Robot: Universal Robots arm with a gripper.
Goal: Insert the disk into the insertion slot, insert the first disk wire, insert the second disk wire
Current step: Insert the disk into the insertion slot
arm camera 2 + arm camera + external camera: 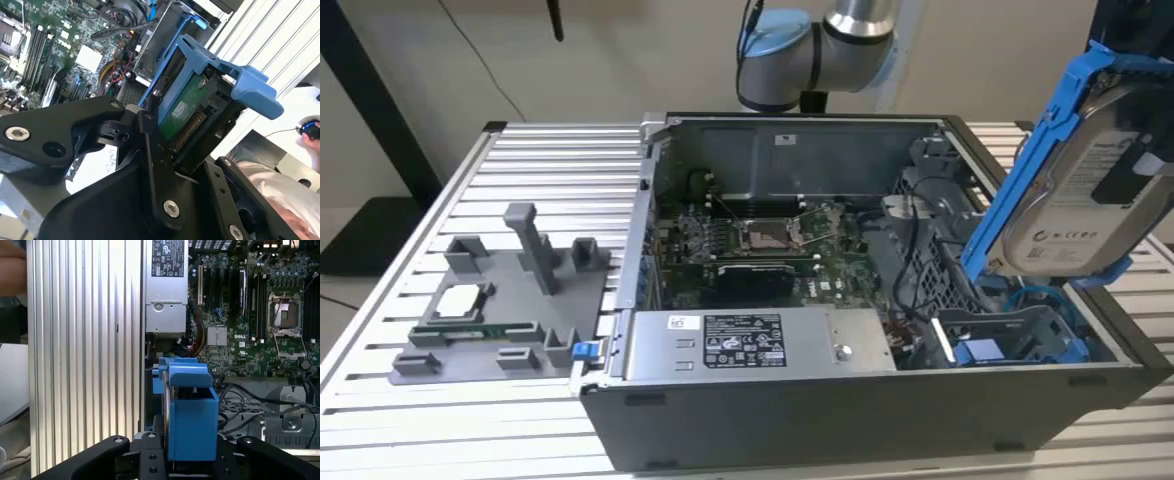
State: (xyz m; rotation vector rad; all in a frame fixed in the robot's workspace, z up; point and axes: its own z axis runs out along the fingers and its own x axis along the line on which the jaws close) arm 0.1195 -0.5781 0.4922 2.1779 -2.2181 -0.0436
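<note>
While the disk point(1087, 200) hangs aloft: the jaws are closed on it, pressing from either side of its blue carrier frame point(192, 410).
Disk's place: above the computer case point(854, 410), over the case's corner at the exterior view's right, touching none of the sheet metal.
Long axis: steep, nearly on end.
Insertion slot point(1014, 335): low inside that same corner of the case, just beside the power-supply box point(747, 345), blue-tabbed and with no drive in it.
Deciding relation: the slot lies below the disk's lower end. By my judgement the disk's long axis is roughly lined up with the bay.
Wires: dark cables point(914, 270) lie loose inside the case near the slot, and none is seen plugged into the disk.
</note>
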